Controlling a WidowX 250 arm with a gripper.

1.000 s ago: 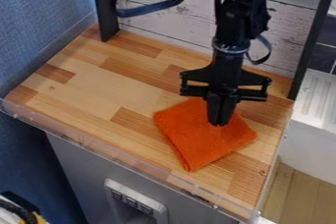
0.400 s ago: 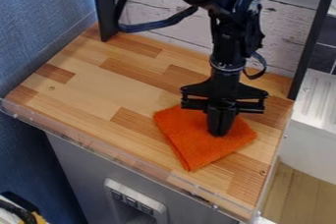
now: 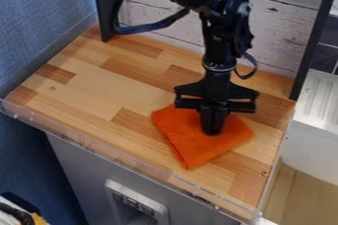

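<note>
Gripper: your black two-finger gripper (image 3: 212, 133) points down, its two fingers drawn together and their tips on the orange cloth (image 3: 191, 151); you cannot tell whether a fold is pinched between them.
Cloth: it lies roughly square and slightly skewed under your gripper, toward four o'clock from the middle of the wooden counter (image 3: 99, 91); your fingertips meet it near its middle.
Arm: your black arm (image 3: 218, 46) comes in from twelve o'clock, a dark cable (image 3: 155, 25) looping out toward ten.
Counter: its top is a patchwork of pale and reddish-brown wood strips, with a clear edging (image 3: 109, 152) along the near side.
Back: a whitish planked wall (image 3: 284, 46) stands at twelve, one black post (image 3: 104, 12) at eleven, another black post (image 3: 314, 36) at two.
Sides: a blue textured wall (image 3: 39, 21) is at ten, a white ribbed unit (image 3: 320, 98) at three.
Below: a grey cabinet front (image 3: 79, 169) carries a pale switch panel (image 3: 137, 202) at six.
</note>
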